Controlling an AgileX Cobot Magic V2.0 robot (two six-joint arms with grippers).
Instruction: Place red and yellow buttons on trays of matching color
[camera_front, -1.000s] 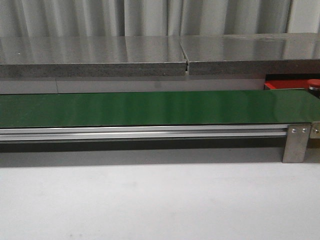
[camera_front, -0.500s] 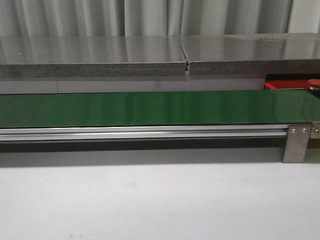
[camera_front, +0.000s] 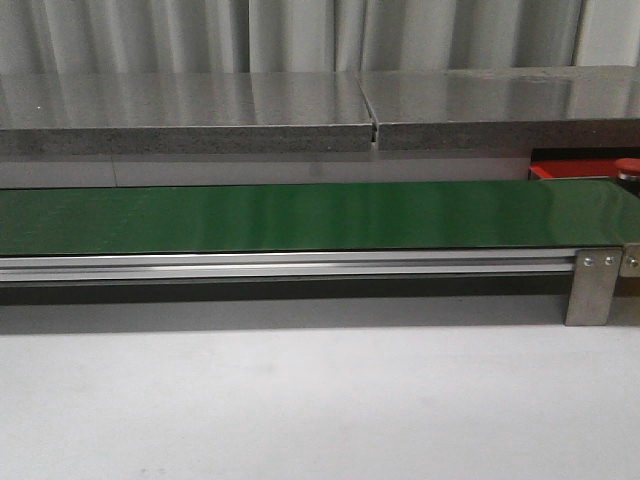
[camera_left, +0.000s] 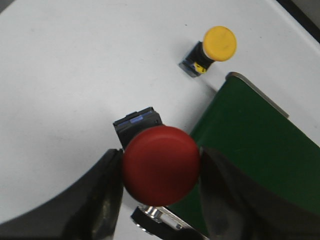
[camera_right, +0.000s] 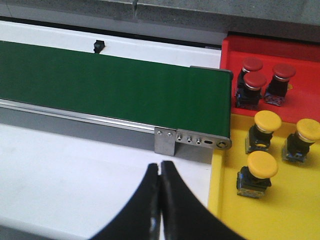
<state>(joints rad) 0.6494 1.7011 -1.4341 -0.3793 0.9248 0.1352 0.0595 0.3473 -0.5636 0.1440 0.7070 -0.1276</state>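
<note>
Left tool (camera_left: 161, 190) clamped around red button (camera_left: 161, 165)

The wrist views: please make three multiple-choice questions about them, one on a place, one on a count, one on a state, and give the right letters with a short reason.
1. Where do the yellow buttons in the right wrist view stand?
A. on the green belt
B. on the yellow tray
C. on the red tray

2. How many red buttons stand on the red tray?
A. one
B. five
C. three

3. What is the state of the left gripper?
A. shut on a red button
B. open and empty
C. shut on a yellow button

Answers:
1 B: three yellow buttons stand on the yellow tray.
2 C: three red buttons show on the red tray.
3 A: the left gripper has its fingers pressed on both sides of the held red button, while the loose yellow button lies apart on the white table.
</note>
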